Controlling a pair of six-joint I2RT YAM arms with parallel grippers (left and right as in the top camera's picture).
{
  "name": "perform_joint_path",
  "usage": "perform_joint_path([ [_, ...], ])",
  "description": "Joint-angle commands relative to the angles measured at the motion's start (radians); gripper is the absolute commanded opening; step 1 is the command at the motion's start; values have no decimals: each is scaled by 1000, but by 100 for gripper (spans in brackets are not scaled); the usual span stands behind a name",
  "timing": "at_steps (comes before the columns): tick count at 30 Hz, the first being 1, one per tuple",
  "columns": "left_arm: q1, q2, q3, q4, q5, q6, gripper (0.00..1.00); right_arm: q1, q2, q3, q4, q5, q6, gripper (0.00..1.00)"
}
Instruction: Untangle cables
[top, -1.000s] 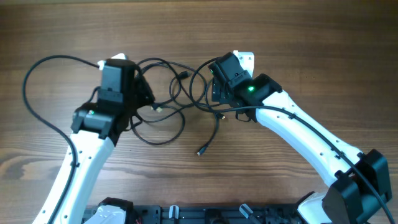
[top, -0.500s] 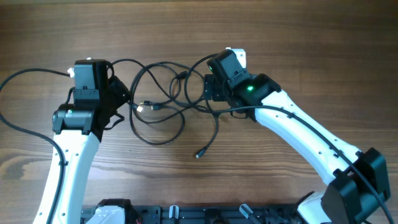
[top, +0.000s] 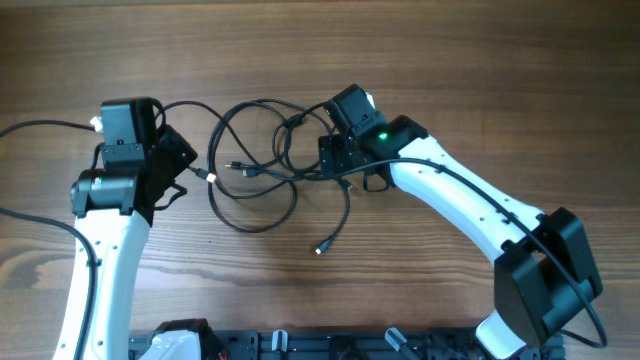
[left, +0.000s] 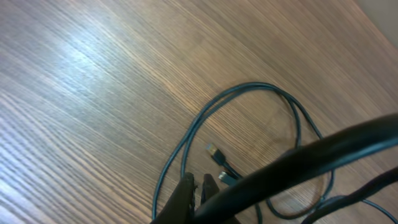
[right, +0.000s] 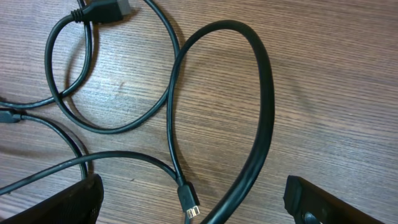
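Several thin black cables (top: 254, 229) lie tangled in overlapping loops at the table's middle; one loose plug end (top: 322, 246) trails toward the front. My left gripper (top: 188, 168) is at the tangle's left edge. In the left wrist view its fingers (left: 198, 183) are pressed together, apparently on a thin cable, with a cable loop (left: 249, 86) and small plugs (left: 214, 151) just beyond. My right gripper (top: 345, 160) is over the tangle's right side, wide open (right: 193, 208), straddling a small plug (right: 189, 205) and a thicker loop (right: 268, 93).
The wood table (top: 480, 60) stretches all round the tangle. My left arm's own thick wire (top: 40, 127) runs off to the left and crosses the left wrist view (left: 323, 146). A larger plug (right: 106, 9) lies at the top of the right wrist view.
My left gripper has moved left, drawing one of the tangle's left plugs and its strand with it. My right gripper has shifted slightly left over the tangle and stays open.
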Motion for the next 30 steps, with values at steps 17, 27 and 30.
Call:
perform_joint_path([
  [17,82,3,-1,-37,-88,-14,4,-5,21,1,246,-108,72,100],
  [27,82,3,-1,-85,-168,-14,4,-60,20,1,293,-1,217,100],
  [30,82,3,-1,-86,-168,-14,4,-106,20,1,280,-2,217,100],
])
